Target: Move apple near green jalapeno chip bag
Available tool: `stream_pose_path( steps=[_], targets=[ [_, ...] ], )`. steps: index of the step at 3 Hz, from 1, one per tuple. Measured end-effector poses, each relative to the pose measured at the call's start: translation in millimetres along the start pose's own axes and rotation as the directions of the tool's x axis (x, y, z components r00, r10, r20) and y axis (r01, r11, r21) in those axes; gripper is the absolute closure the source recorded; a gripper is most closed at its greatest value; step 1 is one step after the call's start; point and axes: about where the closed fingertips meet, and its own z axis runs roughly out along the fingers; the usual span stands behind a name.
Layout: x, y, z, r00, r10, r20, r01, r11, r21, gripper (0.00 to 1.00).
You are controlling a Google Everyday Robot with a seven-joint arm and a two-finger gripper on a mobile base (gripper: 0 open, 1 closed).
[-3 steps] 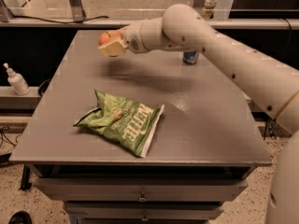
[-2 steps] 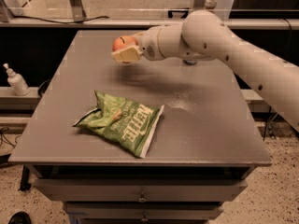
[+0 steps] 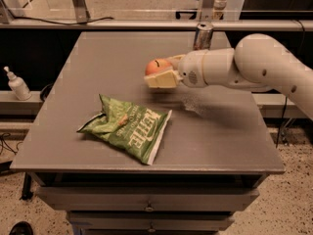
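Observation:
The apple (image 3: 157, 66) is red-orange with a short dark stem and sits between the fingers of my gripper (image 3: 163, 72), held above the grey table (image 3: 98, 67). The gripper reaches in from the right on a white arm and is shut on the apple. The green jalapeno chip bag (image 3: 126, 128) lies flat and crumpled on the table's front left, with white lettering and a white edge. The apple hangs above and to the right of the bag's far corner, apart from it.
A blue-and-silver drink can (image 3: 203, 36) stands at the table's far edge behind the arm. A white pump bottle (image 3: 17, 84) sits on a low ledge to the left. Drawers (image 3: 146, 207) run below the table's front edge.
The gripper has carried the apple from the table's far left toward the right and nearer the front, closer to the chip bag. The bag has not moved.

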Motion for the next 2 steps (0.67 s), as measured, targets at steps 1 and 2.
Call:
stream_pose_path(
  steps=[1,2],
  targets=[
    [29.7,17.8,-32.3,1.0,0.017,-0.011,-0.017,0.9997,-0.015,1.0],
    [55.5,28.7,-56.5,0.999,0.031,-0.029,-0.032,0.9993,-0.021,1.0]
  ],
)
